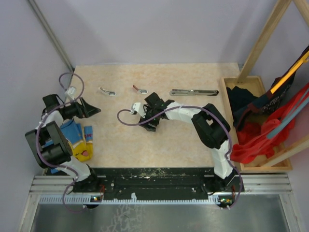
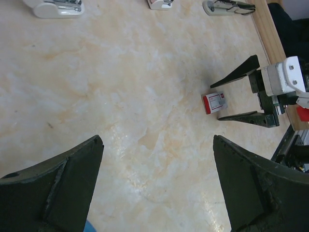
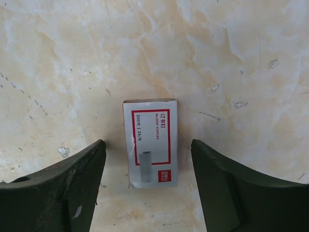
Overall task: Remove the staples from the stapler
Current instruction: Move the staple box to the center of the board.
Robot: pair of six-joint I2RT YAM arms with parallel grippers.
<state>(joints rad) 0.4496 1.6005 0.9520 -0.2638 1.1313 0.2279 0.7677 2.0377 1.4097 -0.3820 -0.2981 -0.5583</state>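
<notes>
Both grippers have their fingers spread apart and hold nothing. The right gripper (image 3: 147, 143) hovers low over the middle of the table (image 1: 193, 140), its fingers straddling a small white-and-red staple box (image 3: 150, 142) with bare tabletop showing on either side, so it touches neither the box nor any part of the job's own object. From that hand the stapler (image 1: 193, 92) lies farther from the bases and off to the robot's right, flat near the far edge and just short of the wooden tray (image 1: 241, 80). Its long axis runs along that far edge, crosswise to the right arm's reach. A small silvery clip with a red tail (image 1: 140, 89) sits beyond the gripper on the other side. The left gripper (image 1: 91, 109) hangs at the left border of the table, well apart from the stapler, so the right arm looks the nearer one. It would probably have to rise off the box, then swing back and rightward. No loose staples can be made out.
</notes>
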